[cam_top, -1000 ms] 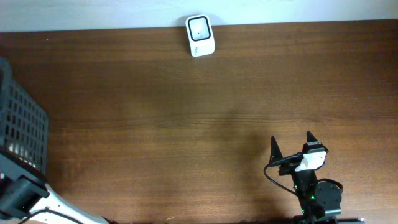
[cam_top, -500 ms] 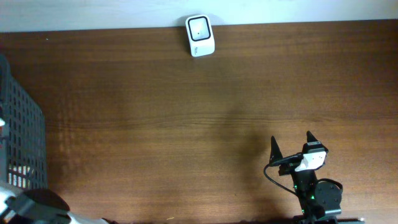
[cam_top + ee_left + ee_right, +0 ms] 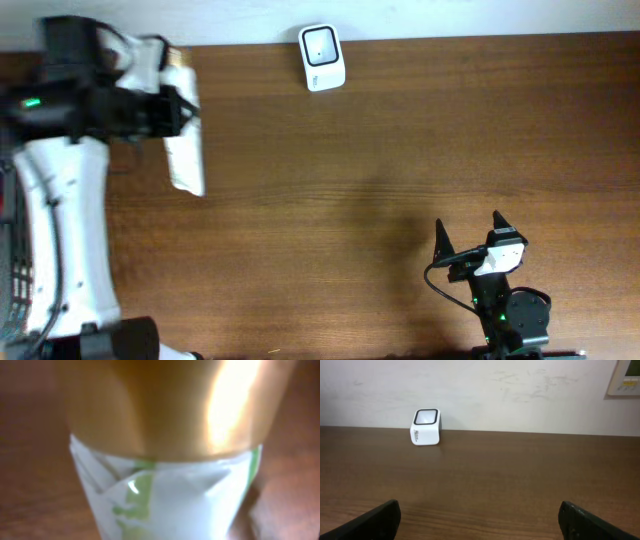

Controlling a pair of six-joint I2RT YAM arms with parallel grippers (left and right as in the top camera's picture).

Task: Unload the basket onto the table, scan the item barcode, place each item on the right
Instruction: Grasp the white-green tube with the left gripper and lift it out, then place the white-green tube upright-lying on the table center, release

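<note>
While the right fingers [image 3: 375, 521] stand wide apart, the left fingers [image 3: 180, 108] grip a white tube [image 3: 186, 160] lying lengthwise front-to-back, gold cap [image 3: 165, 405] toward the wall.

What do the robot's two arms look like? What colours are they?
The left arm is a fat white tube with a black wrist and a green light. The right arm is black with a white block, a black cable and two pointy fingers.
</note>
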